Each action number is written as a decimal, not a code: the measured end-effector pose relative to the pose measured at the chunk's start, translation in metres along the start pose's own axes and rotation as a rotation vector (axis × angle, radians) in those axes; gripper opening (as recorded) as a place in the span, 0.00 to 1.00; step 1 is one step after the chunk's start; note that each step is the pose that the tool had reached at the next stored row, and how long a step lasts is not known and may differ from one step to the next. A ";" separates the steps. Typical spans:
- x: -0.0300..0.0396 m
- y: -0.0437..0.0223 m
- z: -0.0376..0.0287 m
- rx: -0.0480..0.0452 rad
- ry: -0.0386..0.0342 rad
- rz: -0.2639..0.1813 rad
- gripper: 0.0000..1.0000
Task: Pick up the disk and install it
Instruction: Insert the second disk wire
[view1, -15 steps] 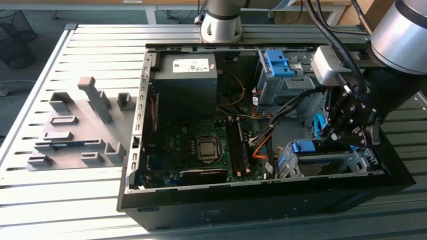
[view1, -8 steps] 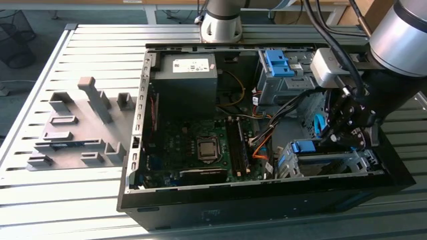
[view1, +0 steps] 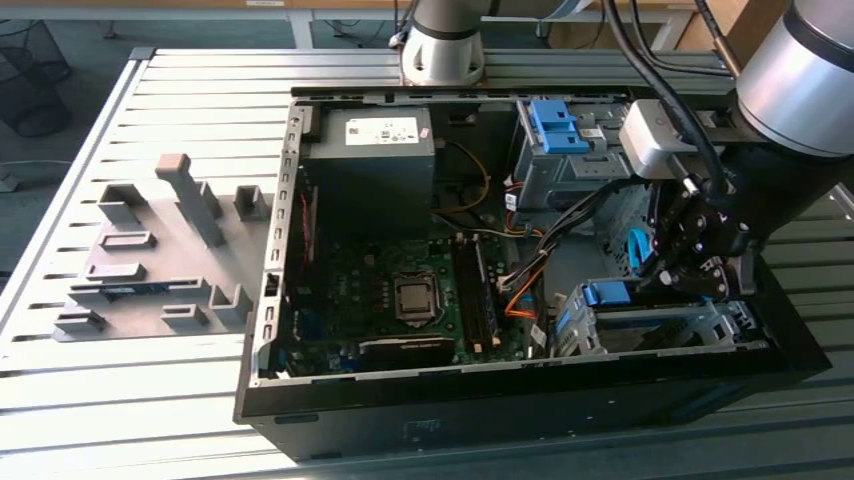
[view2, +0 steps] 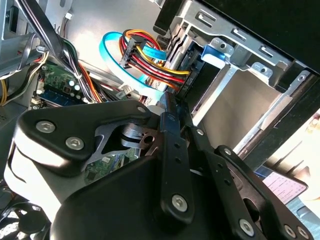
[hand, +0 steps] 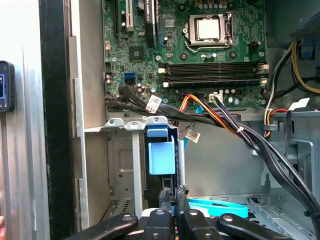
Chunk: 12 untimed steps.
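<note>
Exterior view: open case on the surface; the disk sits in the drive cage at the right, near corner. Fingers pressed together, just beside its blue rail.

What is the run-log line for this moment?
hand: low in open black computer case | nearest: blue plastic tab at metal drive bay | grasp: unclear
</note>
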<state>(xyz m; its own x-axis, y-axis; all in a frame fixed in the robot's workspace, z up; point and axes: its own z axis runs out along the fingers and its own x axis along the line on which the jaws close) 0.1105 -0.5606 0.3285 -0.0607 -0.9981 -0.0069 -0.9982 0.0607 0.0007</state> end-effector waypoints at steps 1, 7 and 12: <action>-0.0001 0.0000 0.0001 0.0000 -0.0002 0.000 0.16; -0.0001 0.0000 -0.0011 -0.0001 -0.0035 0.000 0.17; -0.0001 0.0000 -0.0132 -0.0005 -0.0034 0.000 0.24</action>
<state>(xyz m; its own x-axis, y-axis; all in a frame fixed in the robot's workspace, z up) 0.1105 -0.5606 0.3417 -0.0607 -0.9981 -0.0103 -0.9982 0.0607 0.0012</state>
